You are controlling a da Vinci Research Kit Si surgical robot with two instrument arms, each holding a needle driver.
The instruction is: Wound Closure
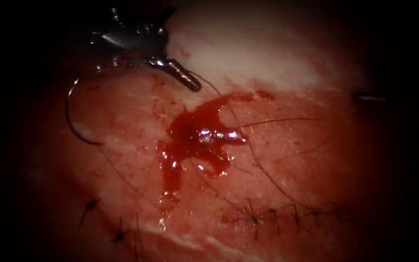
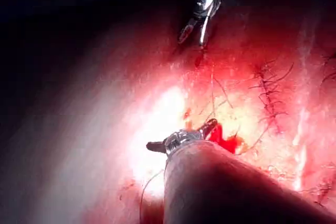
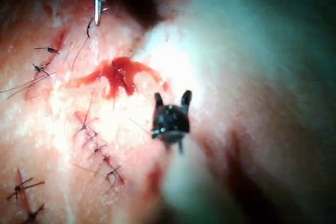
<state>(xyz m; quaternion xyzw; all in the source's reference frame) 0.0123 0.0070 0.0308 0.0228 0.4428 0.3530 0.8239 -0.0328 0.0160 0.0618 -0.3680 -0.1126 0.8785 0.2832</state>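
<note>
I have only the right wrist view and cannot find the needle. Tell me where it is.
Observer: The curved steel needle lies on the pink pork tissue, left of the glossy red fluid pool; whether it enters the tissue I cannot tell.
Operator: Say what trails from it.
Observer: Thin dark thread runs from its lower end across the tissue.
Operator: Place both end effectors.
Observer: Endoscope view: the left end effector is above the needle, hold unclear; the right end effector, empty, is far right of the fluid.
</note>
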